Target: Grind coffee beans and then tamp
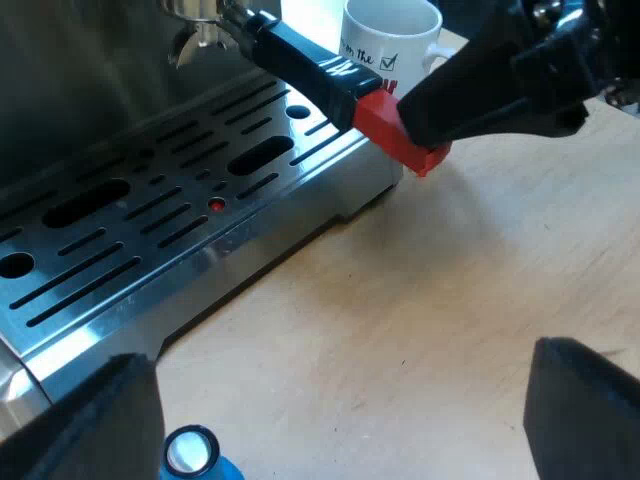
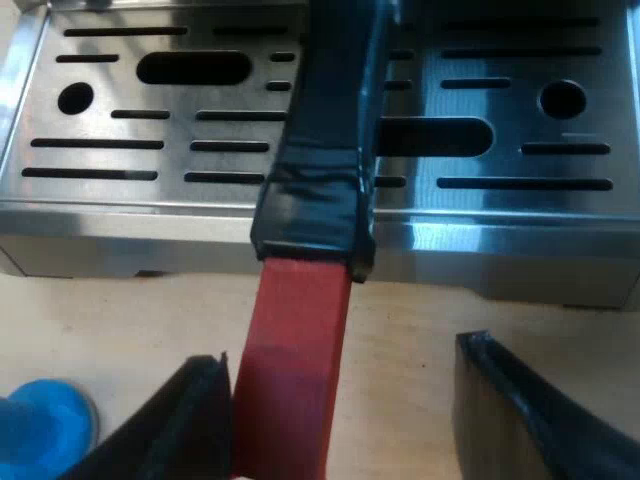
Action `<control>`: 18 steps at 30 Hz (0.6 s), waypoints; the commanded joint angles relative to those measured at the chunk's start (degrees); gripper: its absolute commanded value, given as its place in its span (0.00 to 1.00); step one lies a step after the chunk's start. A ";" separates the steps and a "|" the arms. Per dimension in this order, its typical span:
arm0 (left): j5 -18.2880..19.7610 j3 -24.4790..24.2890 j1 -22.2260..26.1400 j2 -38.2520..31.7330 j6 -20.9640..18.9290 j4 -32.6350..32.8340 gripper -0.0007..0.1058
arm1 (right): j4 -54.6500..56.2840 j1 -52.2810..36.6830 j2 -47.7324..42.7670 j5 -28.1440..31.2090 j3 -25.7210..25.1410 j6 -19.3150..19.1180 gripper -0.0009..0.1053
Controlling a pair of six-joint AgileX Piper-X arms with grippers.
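Fingers (image 1: 90, 425) of my left gripper (image 1: 338, 400) are standing wide apart over the bare wooden tabletop (image 1: 420, 300), holding nothing. Just beside one of them the blue tamper (image 1: 195, 455) is sitting upright on the wood, its round top facing up. Farther out, the slotted metal drip tray (image 1: 150, 220) of the espresso machine (image 1: 90, 80) is resting on the table, with a small red spot showing among its slots. Beyond the tray, the metal holder (image 1: 200, 35) is sitting locked into the machine's front. Its dark handle (image 1: 300, 60) is sticking out over the tray, and its red end (image 1: 385, 125) is hanging past the middle of the tray's front edge, above the table.

My right gripper (image 2: 345, 390) is sitting at that red end. In its own wrist view its two fingers are standing parted with the red end running between them. One finger (image 2: 190, 425) is lying right beside the red side, though I cannot tell whether it is touching. The other is standing well clear, so nothing is clamped. Behind the handle a white mug (image 1: 390, 40) with printed lettering is standing on the table.
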 commanded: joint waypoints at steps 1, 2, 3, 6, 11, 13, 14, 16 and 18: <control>0.39 0.01 -0.13 -0.11 -0.54 -0.21 0.81 | -0.01 -0.31 1.52 -0.15 -1.44 -0.46 0.49; 0.39 0.01 -0.13 -0.11 -0.54 -0.21 0.81 | -0.01 -0.31 2.06 -0.15 -1.61 -0.59 0.49; 0.39 0.01 -0.13 -0.11 -0.54 -0.21 0.81 | -0.01 -0.31 2.36 -0.15 -1.65 -0.68 0.49; 0.39 0.01 -0.13 -0.11 -0.54 -0.21 0.81 | -0.01 -0.31 3.45 -0.15 -1.64 -0.63 0.49; 0.39 0.01 -0.13 -0.11 -0.54 -0.21 0.81 | -0.01 -0.31 3.54 0.20 -1.64 -0.63 0.49; 0.39 0.01 -0.13 -0.11 -0.54 -0.21 0.81 | 0.13 -0.31 3.54 0.19 -1.64 -0.50 0.49; 0.39 0.01 -0.13 -0.11 -0.54 -0.21 0.81 | 0.72 -0.31 3.54 0.19 -1.64 0.18 0.49; 0.39 0.01 -0.13 -0.11 -0.54 -0.21 0.81 | 2.52 -0.31 3.42 0.93 -1.87 1.22 0.49; 0.39 0.01 -0.13 -0.11 -0.54 -0.21 0.81 | 4.89 -0.31 3.43 2.00 -2.07 1.36 0.49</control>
